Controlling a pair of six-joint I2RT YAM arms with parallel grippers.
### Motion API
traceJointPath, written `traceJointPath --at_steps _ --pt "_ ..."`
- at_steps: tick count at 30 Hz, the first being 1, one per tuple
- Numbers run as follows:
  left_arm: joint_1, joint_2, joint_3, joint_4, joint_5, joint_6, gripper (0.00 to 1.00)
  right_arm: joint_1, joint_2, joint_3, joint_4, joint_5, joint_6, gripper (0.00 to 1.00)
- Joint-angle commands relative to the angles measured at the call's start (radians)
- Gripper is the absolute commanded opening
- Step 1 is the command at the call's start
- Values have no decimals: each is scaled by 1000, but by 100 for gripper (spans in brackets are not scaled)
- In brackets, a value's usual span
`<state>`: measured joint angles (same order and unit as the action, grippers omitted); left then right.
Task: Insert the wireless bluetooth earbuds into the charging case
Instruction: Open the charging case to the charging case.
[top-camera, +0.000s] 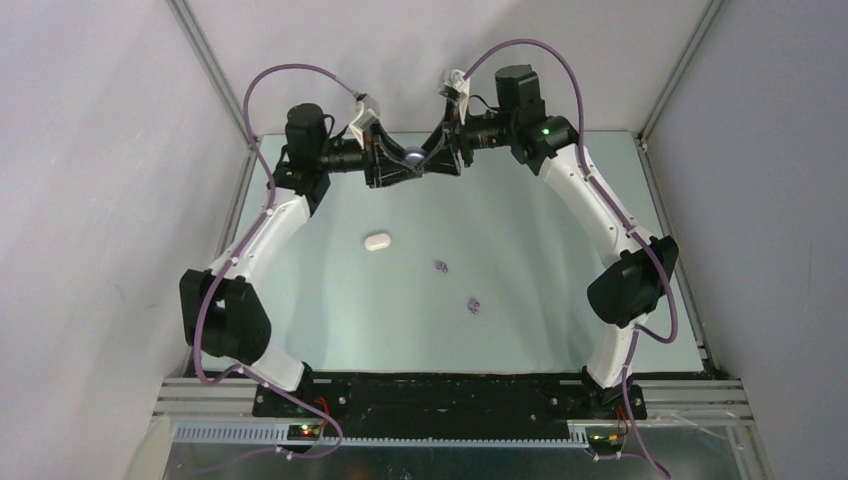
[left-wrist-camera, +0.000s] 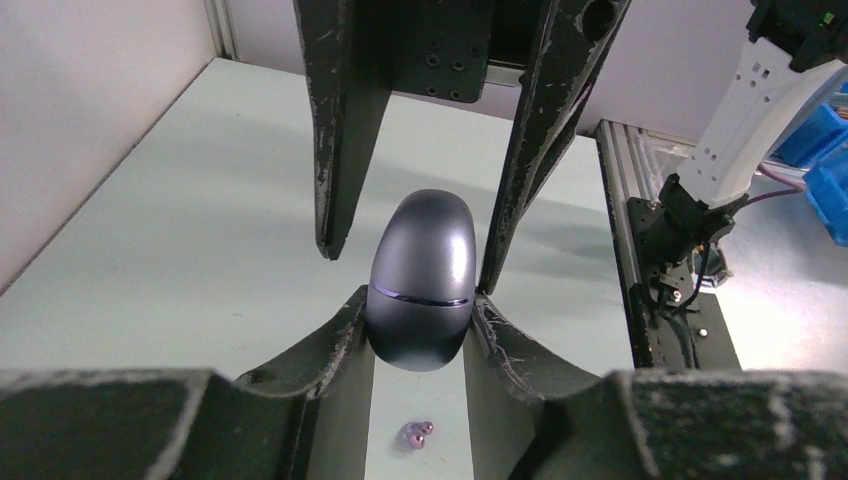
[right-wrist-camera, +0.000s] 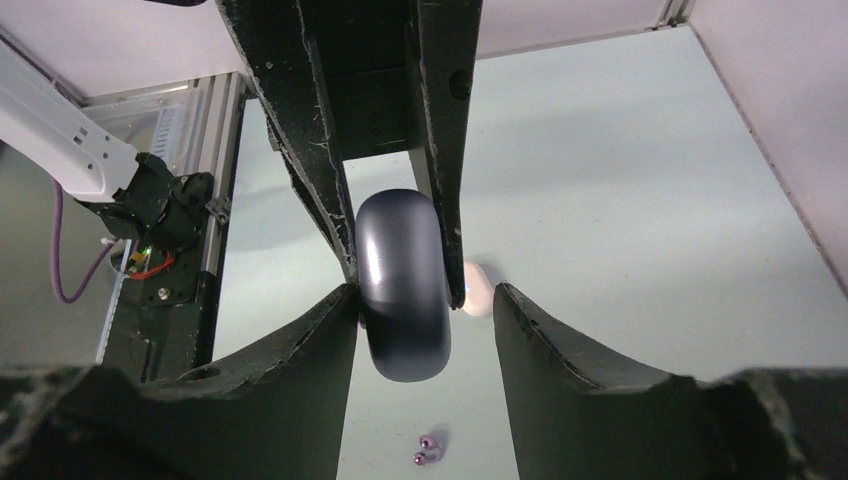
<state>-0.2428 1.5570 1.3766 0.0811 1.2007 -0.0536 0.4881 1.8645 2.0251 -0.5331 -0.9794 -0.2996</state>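
A dark purple-grey charging case (top-camera: 414, 156), closed, hangs in the air at the back middle between both grippers. My left gripper (left-wrist-camera: 418, 300) is shut on it, both fingers pressing its sides. My right gripper (right-wrist-camera: 425, 295) is open around the same case (right-wrist-camera: 402, 285): one finger touches it, the other stands apart. Two purple earbuds (top-camera: 441, 266) (top-camera: 474, 306) lie loose on the table. One purple earbud shows below the case in the left wrist view (left-wrist-camera: 415, 433) and one in the right wrist view (right-wrist-camera: 428, 450). No white earbuds are in view.
A white closed case (top-camera: 377, 242) lies on the table left of the middle and shows behind the dark case in the right wrist view (right-wrist-camera: 480, 288). White walls and metal frame posts close in the back and sides.
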Motion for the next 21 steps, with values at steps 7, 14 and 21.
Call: traceJointPath --at_steps 7,14,21 --pt "-4 4 48 37 66 6 0 -42 -10 15 137 17 188 57" --pt "-6 3 41 55 71 6 0 -71 -2 2 179 -21 263 57" --pt "-4 3 32 80 71 -26 0 -69 -4 1 187 -17 265 57"
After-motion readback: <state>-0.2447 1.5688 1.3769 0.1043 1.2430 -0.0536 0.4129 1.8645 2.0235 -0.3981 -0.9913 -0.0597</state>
